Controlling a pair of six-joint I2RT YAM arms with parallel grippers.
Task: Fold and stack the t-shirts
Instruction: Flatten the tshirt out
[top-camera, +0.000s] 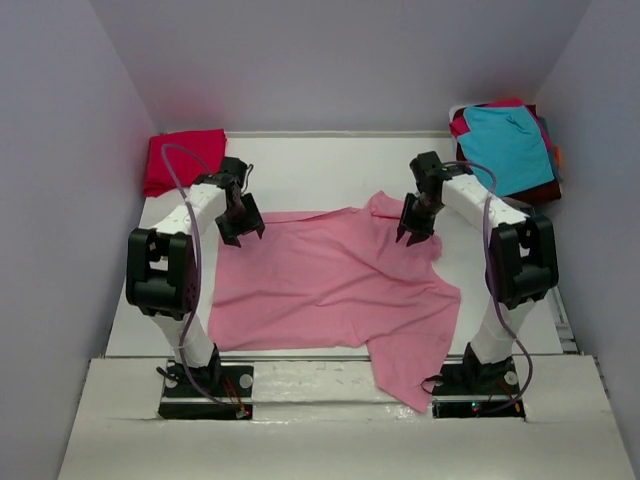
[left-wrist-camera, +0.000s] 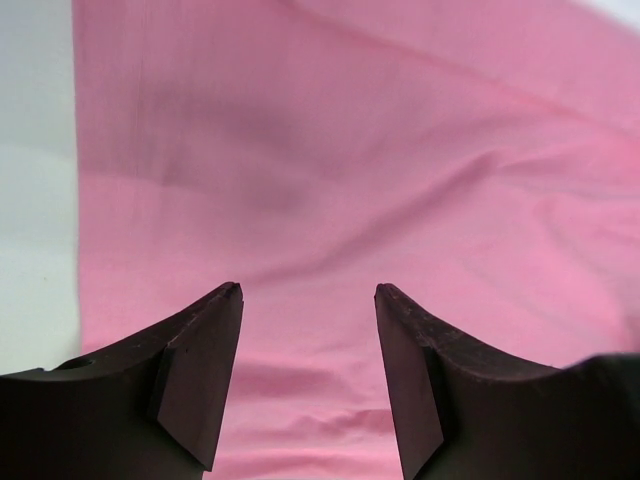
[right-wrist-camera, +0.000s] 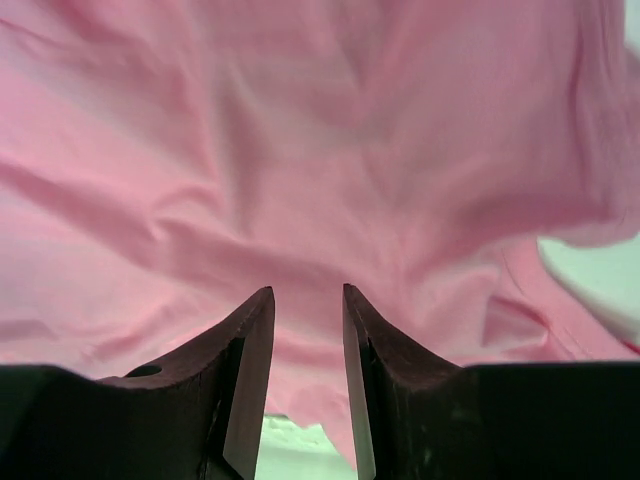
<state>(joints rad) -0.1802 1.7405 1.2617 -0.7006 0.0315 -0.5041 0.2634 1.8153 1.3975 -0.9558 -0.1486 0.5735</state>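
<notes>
Far left corner of the table (top-camera: 330, 165): crimson red t-shirt (top-camera: 183, 160), folded flat by the wall. Next along, left gripper (top-camera: 241, 228), poised above the far left edge of the light pink t-shirt (top-camera: 330, 290); fingers spread wide, nothing between them. Across the middle, that pink tee, spread out but creased, one flap reaching down to the near strip (between the arm bases). Then right gripper (top-camera: 417, 235), over the rumpled far right part of the pink cloth; only a narrow gap, no fabric pinched. Far right corner: teal t-shirt (top-camera: 510, 145) lying atop a maroon t-shirt (top-camera: 543, 190).
</notes>
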